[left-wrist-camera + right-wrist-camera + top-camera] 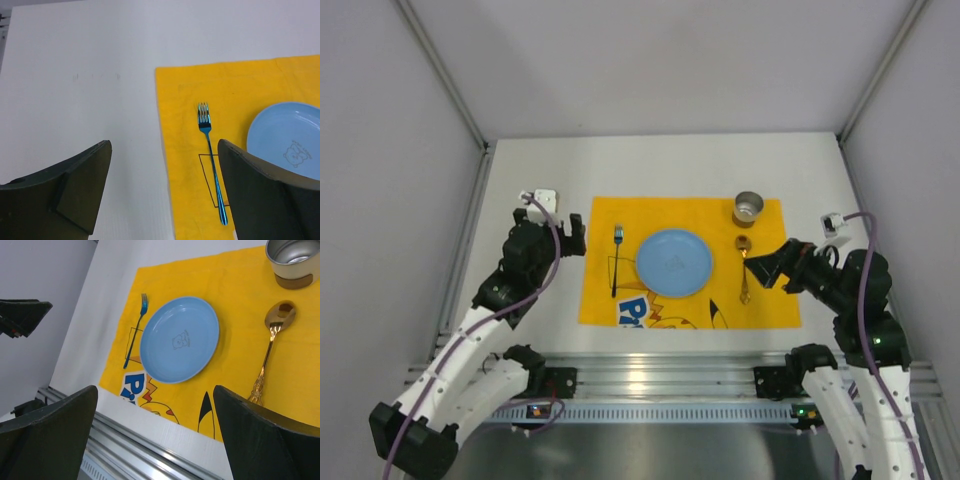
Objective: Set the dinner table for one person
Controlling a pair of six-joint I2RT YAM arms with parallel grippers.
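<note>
Top cam, 12 o'clock = far wall.

- bench point(720, 165): white matte top filling the cell floor. Grey wall panels point(380, 150) at 9, 12 and 3 o'clock, ridged aluminium rail point(660, 375) along the 6 o'clock edge.
- yellow placemat point(772, 300): flat on the bench, toward 6 o'clock and just short of the rail. Cartoon print along its near edge.
- blue plate point(674, 262): mid-mat, empty, small cartoon face in the well.
- blue fork point(616, 262): at 9 o'clock of the plate, just beside it without touching. Tines point to 12, and the whole fork is on the mat.
- gold spoon point(743, 270): at 3 o'clock of the plate, apart from it, bowl toward 12.
- steel cup point(748, 208): upright at 12 o'clock of the spoon bowl, near the mat's far right corner. Tan band at its base.
- left end effector point(577, 237): released, nothing between the fingers point(80, 195). Sits at 9 o'clock of the fork, over the mat's left edge and the bare bench beside it.
- right end effector point(758, 270): released, holding nothing. Sits at 3 o'clock of the spoon, over the right part of the mat. Well above the spoon handle.
</note>
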